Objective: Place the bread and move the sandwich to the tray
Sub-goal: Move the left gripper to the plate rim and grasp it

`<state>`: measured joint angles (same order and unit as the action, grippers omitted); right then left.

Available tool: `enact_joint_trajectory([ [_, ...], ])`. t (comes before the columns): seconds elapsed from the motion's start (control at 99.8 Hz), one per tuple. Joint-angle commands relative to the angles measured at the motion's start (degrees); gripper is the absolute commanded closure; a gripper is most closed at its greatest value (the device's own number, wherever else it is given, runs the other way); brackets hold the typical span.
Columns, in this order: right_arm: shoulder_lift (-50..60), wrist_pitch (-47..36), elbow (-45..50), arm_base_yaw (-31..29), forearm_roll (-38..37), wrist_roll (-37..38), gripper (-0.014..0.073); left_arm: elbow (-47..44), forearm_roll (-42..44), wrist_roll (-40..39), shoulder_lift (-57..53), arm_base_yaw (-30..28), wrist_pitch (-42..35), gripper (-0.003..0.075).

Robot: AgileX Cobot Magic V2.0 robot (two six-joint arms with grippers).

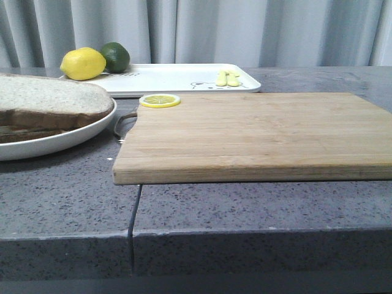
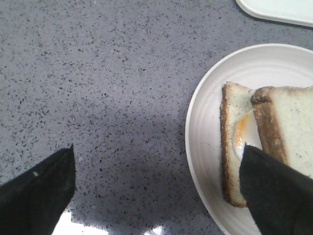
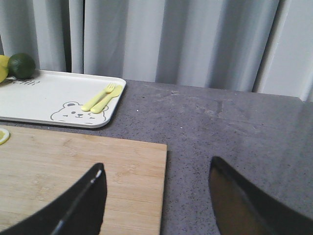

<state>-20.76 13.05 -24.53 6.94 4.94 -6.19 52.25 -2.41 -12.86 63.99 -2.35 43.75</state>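
Open room: the wooden cutting board (image 1: 257, 138) lies bare except for a lemon slice (image 1: 159, 100) at its far left corner; its near edge runs close to the grey speckled counter's (image 1: 67, 196) front edge.
Tray: the white tray (image 1: 177, 79) sits just behind the board, rounded corners, low rim, carrying a lemon (image 1: 82, 64), a lime (image 1: 116, 57) and yellow toy cutlery (image 1: 228, 78).
Bread: the plain slice (image 2: 288, 132), pale crumb and dark crust, leans on the egg-topped sandwich (image 2: 237, 147) on the round white plate (image 2: 205, 117), left of the board.
Left wrist view only: orange yolk edge under the top slice.
Clearest in the right wrist view: bear drawing (image 3: 73, 112) on the tray corner.
Left gripper (image 2: 156, 191): fingers spread wide, holding nothing, one finger over the plate.
Right gripper (image 3: 156, 200): fingers apart, empty, above the board's right edge.
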Motion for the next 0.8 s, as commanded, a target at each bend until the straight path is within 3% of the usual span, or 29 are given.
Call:
enact_joint_trajectory([
  [0.0, -0.2, -4.9, -1.5, -0.3, -0.6, 0.0, 0.0132, 1.8, -1.3, -0.6, 1.1, 0.1, -4.0, 0.0104],
  [0.791, -0.2, -4.9, -1.5, -0.3, -0.6, 0.0, 0.0132, 1.8, -4.0, -0.6, 13.1, 0.1, -7.7, 0.0104],
])
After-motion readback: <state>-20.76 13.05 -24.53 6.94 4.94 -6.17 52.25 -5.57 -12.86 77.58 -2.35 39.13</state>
